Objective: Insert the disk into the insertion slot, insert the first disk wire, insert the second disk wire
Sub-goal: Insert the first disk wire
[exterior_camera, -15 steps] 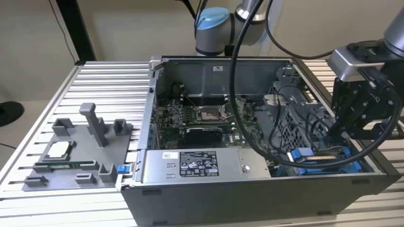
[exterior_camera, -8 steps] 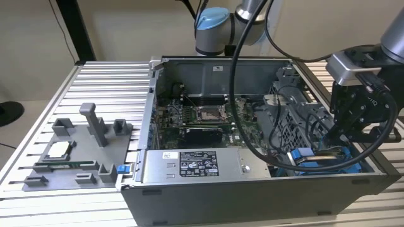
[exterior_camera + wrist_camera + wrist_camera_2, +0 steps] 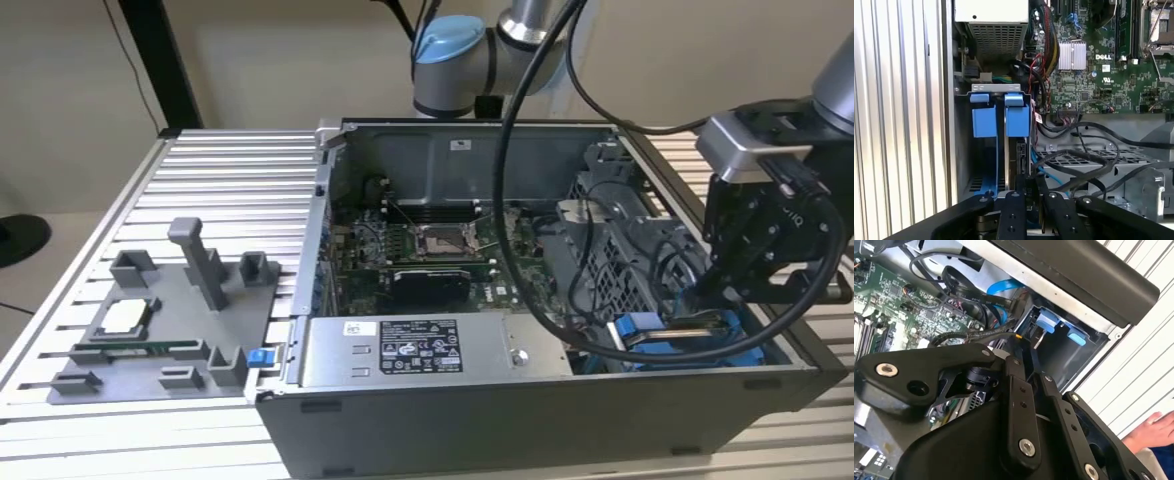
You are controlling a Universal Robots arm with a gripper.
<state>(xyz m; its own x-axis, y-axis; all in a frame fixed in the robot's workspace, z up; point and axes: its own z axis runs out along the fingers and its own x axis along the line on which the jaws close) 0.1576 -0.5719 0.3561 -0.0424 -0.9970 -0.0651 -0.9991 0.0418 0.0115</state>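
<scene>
1. Position: my gripper point(image 3: 727, 300) hangs over the front corner of the PC case point(image 3: 534, 410), on the exterior view's right, pointing down into the drive bay.
2. Grip state: closed or clamped; cannot tell whether I am holding anything.
3. Disk point(image 3: 641, 330): stands on edge in the bay slot just beneath me, blue carrier tabs up, beside the case wall. Seating depth: cannot tell.
4. Surroundings: black cables point(image 3: 1079, 160) loop just beside the bay. The grey PSU box point(image 3: 414, 350) lies near, along the front wall.
5. Handling, est.: rigid metal body, dense for its size, shock-sensitive. Carrier plastic is smooth and prob. flexes.
6. Hold pts, est.: blue side rails or tabs, squeezed evenly. Avoid the label face, circuit side and connector edge.
7. Note: a person's hand point(image 3: 1154, 432) is outside the case.
</scene>
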